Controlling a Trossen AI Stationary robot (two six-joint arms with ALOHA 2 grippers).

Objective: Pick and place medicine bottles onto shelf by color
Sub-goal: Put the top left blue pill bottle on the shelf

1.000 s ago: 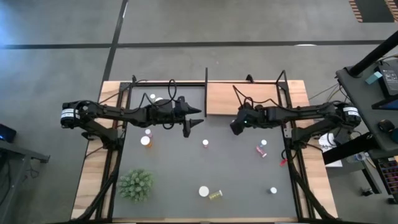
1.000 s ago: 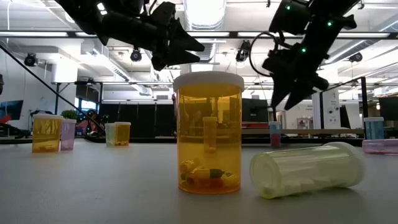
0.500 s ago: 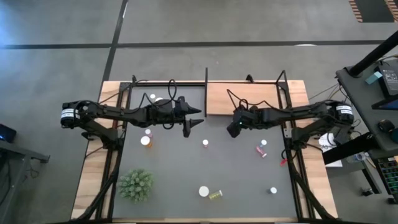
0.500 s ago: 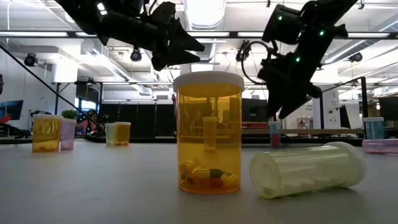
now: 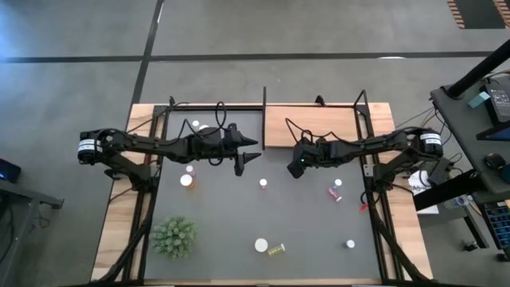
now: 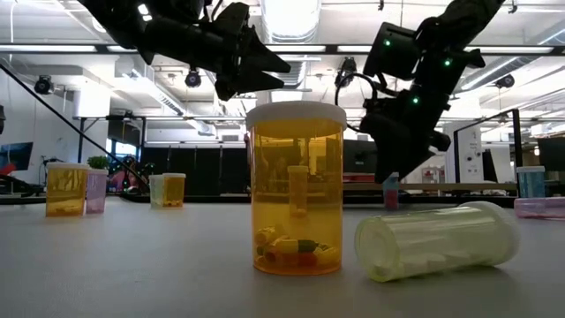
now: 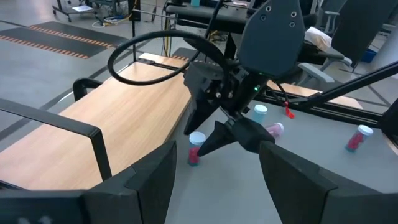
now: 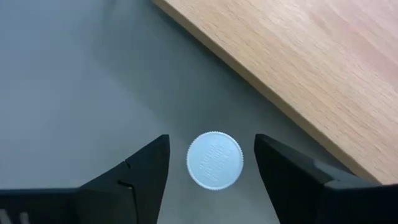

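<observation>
Since a second ago the right arm has come down toward the dark grey mat (image 5: 319,223), lowering the right hand (image 5: 296,169) just off the near edge of the light-brown wooden shelf board with thin black posts (image 5: 315,127); the left arm has not moved. From its own wrist camera the right hand's two dark fingers (image 8: 134,174) stand apart, straddling from above the white round cap of a small pink-red medicine bottle (image 8: 215,159), without touching it; the left wrist view shows that same bottle (image 7: 196,147) standing upright on the mat just beside the shelf, under the right hand (image 7: 214,134). The left hand (image 5: 245,158) hovers over the far middle of the mat with its fingers parted and nothing between them. Other bottles lie scattered about the bench: an orange one (image 5: 186,181) and smaller ones at the left, a white-capped one (image 5: 263,183) at the centre, a blue one and a pink one (image 5: 335,191) at the right, and near the front a large orange bottle (image 6: 296,190) upright beside a yellow-green one (image 6: 437,240) lying on its side. A spiky green plant (image 5: 174,237) sits at the near left.
</observation>
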